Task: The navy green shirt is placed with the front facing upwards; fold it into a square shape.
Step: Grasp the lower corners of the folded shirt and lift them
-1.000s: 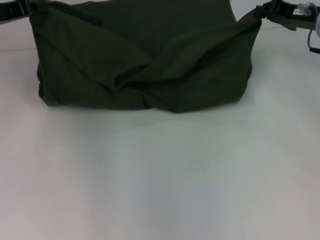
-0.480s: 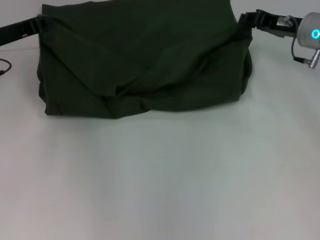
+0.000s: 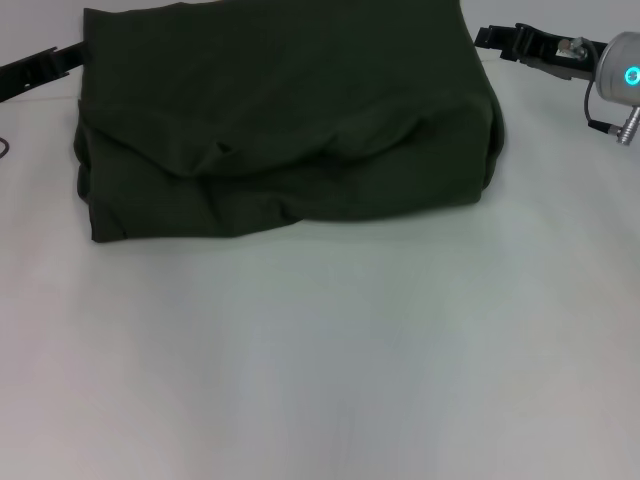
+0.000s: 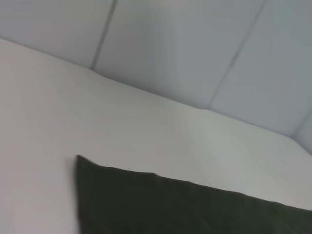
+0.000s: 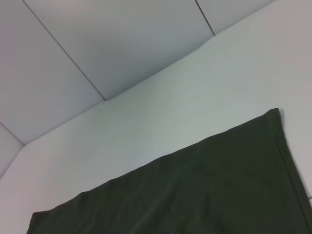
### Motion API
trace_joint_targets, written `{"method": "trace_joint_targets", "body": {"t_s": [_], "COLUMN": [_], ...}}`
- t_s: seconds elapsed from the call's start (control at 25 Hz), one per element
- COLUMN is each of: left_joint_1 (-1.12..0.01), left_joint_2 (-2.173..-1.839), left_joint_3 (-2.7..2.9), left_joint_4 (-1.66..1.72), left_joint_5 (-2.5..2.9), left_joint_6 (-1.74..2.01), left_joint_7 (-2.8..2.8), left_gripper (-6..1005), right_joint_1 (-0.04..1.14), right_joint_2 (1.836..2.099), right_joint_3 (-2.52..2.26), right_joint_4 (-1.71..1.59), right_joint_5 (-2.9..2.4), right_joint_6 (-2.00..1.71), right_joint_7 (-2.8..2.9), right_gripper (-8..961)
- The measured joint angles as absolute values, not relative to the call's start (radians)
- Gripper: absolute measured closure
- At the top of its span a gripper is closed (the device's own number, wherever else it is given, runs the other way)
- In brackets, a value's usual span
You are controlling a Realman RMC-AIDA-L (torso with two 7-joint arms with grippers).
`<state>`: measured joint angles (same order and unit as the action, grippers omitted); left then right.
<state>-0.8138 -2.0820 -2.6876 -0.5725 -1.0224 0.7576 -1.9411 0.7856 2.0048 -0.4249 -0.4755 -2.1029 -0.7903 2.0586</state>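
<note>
The navy green shirt lies on the white table as a wide folded block, plain green side up, with soft creases along its near edge. No lettering shows. My left gripper sits at the shirt's far left edge, open, and the cloth there hangs slack. My right gripper is at the far right corner, open and a small gap away from the cloth. The left wrist view shows a corner of the shirt flat on the table. In the right wrist view the shirt's hem edge also lies flat.
The white table stretches bare toward me from the shirt's near edge. Grey wall panels rise behind the table's far edge. A silver wrist housing with a teal light and a cable sit at the far right.
The top layer, held taut at both far corners a second ago, has dropped and settled flat. The right gripper has let go and lowered slightly. The left gripper has lowered beside the edge.
</note>
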Motion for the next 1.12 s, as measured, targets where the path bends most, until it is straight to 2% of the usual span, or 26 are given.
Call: {"method": "trace_joint_targets", "body": {"t_s": [0.36, 0.6, 0.84, 1.12], "left_joint_1": [-0.748, -0.621, -0.533, -0.484], "left_joint_2": [-2.111, -2.11, -2.105, -2.086], "left_joint_3": [-2.667, -2.615, -2.591, -2.571], "left_joint_4": [-0.696, -0.839, -0.91, -0.917], "left_joint_5": [-1.087, -1.205, -1.218, -1.201], "left_joint_6": [0.817, 1.08, 1.267, 1.378], "left_joint_7": [-1.928, -1.922, -1.922, -1.914], "left_gripper": [374, 139, 130, 134], "right_joint_1": [0.763, 0.704, 0.628, 0.504], "right_joint_2": [2.003, 1.998, 1.997, 2.003], "right_joint_3": [-0.425, -0.425, -0.426, -0.429], "right_joint_4": [-0.483, -0.491, -0.507, -0.62], "right_joint_5": [-2.08, -1.97, -1.93, -1.931], "right_joint_6": [-0.856, -1.0, -1.153, -1.351], "right_joint_7": [2.015, 1.919, 1.846, 1.825], "right_gripper": [450, 398, 298, 262]}}
